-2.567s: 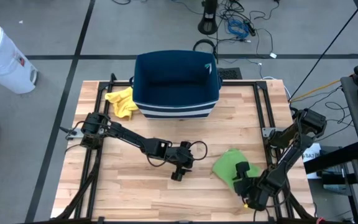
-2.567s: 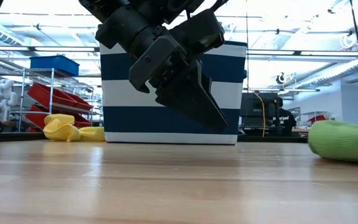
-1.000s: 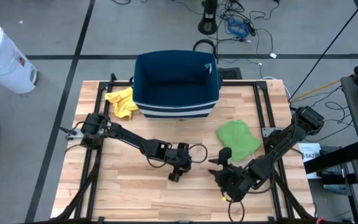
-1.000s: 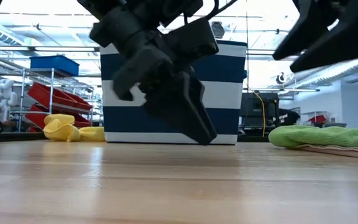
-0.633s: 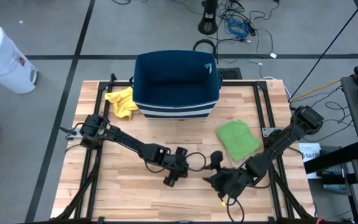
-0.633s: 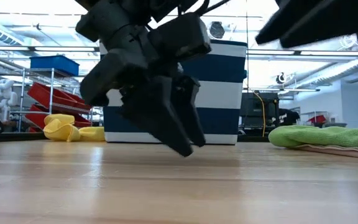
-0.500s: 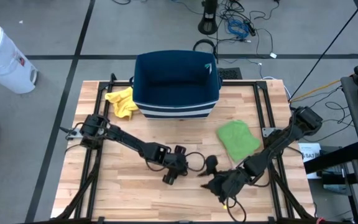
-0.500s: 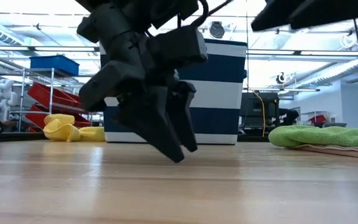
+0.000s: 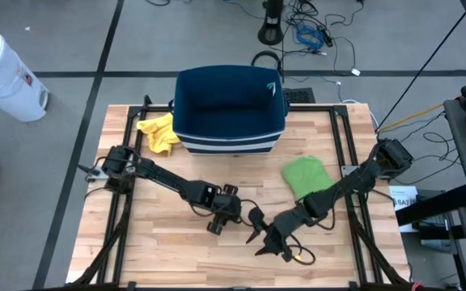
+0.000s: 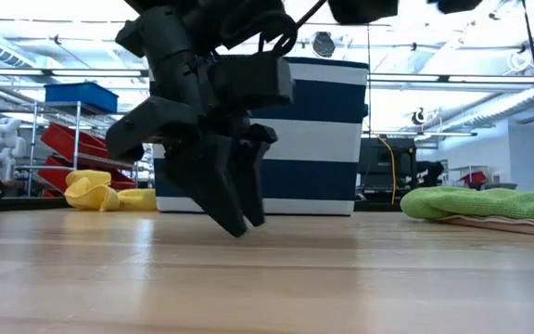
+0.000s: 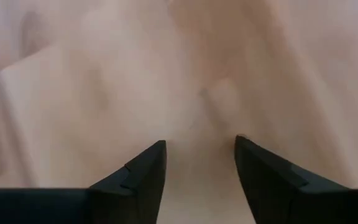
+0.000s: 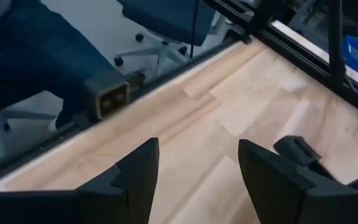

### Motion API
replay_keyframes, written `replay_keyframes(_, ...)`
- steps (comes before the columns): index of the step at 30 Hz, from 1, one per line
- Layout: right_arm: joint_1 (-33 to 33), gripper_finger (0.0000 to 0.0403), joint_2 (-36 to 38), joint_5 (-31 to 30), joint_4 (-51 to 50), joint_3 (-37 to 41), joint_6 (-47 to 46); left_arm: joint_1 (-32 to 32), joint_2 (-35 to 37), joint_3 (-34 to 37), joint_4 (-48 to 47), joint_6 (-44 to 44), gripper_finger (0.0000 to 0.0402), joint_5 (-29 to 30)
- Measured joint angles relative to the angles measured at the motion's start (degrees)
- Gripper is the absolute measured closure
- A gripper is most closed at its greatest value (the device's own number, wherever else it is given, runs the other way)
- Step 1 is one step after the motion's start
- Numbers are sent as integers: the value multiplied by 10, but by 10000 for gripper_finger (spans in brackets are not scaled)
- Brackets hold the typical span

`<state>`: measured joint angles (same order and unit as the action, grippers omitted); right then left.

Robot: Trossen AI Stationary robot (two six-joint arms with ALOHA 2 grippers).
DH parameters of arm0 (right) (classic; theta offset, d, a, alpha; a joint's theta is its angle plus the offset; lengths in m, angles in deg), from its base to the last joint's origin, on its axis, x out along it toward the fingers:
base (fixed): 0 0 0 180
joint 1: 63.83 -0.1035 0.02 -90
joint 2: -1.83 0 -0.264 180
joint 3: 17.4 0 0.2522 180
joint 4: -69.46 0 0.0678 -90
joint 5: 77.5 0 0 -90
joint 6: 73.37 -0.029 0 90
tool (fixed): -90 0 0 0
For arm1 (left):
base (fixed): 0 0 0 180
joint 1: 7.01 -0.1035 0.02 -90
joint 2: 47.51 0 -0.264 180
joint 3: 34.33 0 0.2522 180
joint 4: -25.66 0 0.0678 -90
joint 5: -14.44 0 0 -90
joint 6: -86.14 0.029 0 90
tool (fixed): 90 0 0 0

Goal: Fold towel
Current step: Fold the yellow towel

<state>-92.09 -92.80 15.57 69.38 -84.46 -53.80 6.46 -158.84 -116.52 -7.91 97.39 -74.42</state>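
overhead first: large letters, roughly 'SA7A', on the white sheet on the floor right of the table. navy bin [image 9: 230, 109] with white stripes sits at the far edge of the wooden table [image 9: 160, 250], its inside dark, contents not discernible. yellow cloth [image 9: 158, 132] lies just beside the bin's left side. green towel [image 9: 307, 177] lies flat on the table's right half, nothing touching it. left gripper [image 9: 216, 225] hangs over mid-table, well left of the towel. right gripper [image 9: 259, 239] is nearer the front edge, close by the left one, its fingers about half open, the towel back along its arm.

table-level now: left gripper [image 10: 235, 223] points down, tips just off the wood, fingers close together but a gap showing. striped bin [image 10: 341, 139] stands behind it, yellow cloth [image 10: 100, 193] off to one side, green towel [image 10: 485, 206] low and flat at the other.

left wrist: left gripper [image 11: 199, 165] parted, only bare wood between the fingers.

right wrist: right gripper [image 12: 197, 165] spread apart, empty, table edge and frame beyond.
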Motion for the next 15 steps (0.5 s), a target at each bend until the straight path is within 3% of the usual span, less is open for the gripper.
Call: replay_keyframes(15,55,196,0,18,-54,20,-19,-75,46,7,-187,18,225,33)
